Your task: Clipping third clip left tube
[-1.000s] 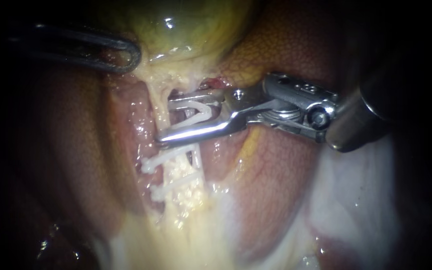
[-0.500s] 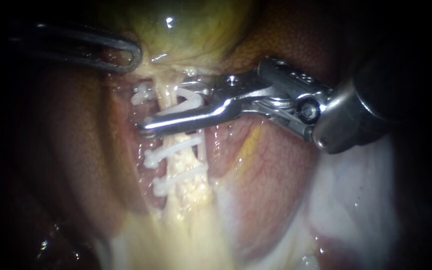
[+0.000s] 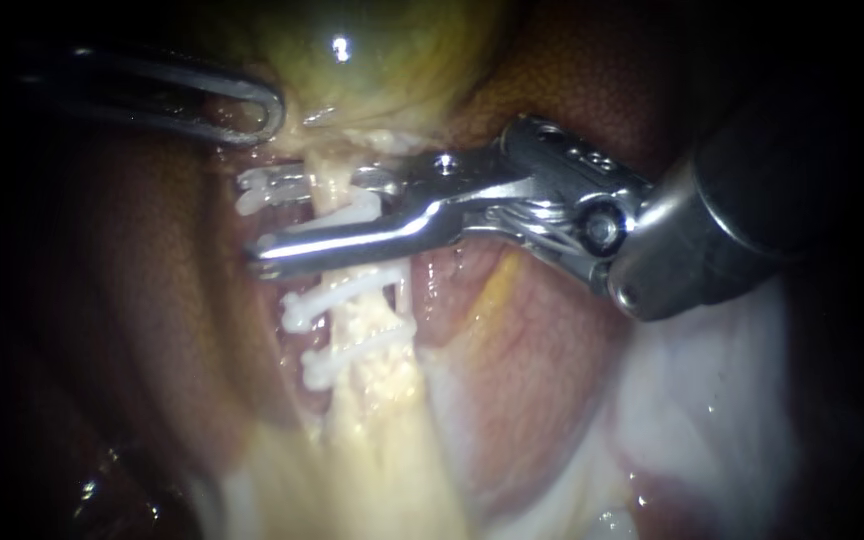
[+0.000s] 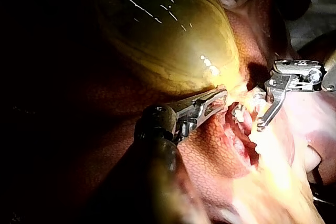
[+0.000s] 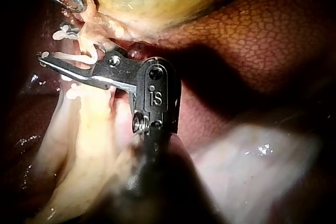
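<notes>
White clip (image 3: 347, 212) held across the tube (image 3: 324, 185)
The clip is gripped in the half-closed jaws of the right instrument (image 3: 249, 225), which straddle the tube below the gallbladder (image 3: 382, 70), above two fitted clips (image 3: 337, 295).

Bright centre, dark edges, glare on right instrument (image 3: 249, 225).

The endoscope looks closely at the pale yellow tube (image 3: 377, 410), with the glossy green-yellow gallbladder (image 3: 382, 60) at twelve o'clock; both shaft-mounted wrist cameras share them.
</notes>
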You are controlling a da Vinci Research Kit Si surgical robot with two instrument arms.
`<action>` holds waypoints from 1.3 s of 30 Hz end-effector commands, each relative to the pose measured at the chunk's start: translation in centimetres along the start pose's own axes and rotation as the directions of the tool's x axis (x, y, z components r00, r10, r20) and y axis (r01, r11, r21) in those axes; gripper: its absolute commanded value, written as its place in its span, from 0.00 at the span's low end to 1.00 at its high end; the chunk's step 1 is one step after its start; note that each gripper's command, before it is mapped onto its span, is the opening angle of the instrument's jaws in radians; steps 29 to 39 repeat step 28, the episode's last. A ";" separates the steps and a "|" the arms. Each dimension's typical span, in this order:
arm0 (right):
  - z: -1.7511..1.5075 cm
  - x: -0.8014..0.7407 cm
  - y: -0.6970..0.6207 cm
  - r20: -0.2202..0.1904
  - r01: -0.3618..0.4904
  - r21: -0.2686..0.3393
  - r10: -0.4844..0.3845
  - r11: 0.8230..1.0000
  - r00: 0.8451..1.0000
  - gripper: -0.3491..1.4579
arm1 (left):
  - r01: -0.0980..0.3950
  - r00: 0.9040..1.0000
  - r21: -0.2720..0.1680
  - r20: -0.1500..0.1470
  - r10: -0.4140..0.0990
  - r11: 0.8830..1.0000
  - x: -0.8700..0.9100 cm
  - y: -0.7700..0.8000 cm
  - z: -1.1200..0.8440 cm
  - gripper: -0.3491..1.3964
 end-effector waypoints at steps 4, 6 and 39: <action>-0.07 0.00 0.04 0.000 -0.011 0.000 0.011 1.000 1.000 0.15 | -0.001 1.000 0.001 0.000 0.001 1.000 0.00 0.00 0.00 0.00; -0.09 0.00 0.05 0.000 -0.023 0.000 0.023 1.000 1.000 0.09 | -0.001 1.000 0.001 0.000 0.001 1.000 0.00 0.00 0.00 0.00; -0.10 -0.03 0.03 0.035 -0.053 -0.009 0.053 0.999 0.998 0.00 | -0.001 1.000 0.001 0.000 0.001 1.000 0.00 0.00 0.00 0.00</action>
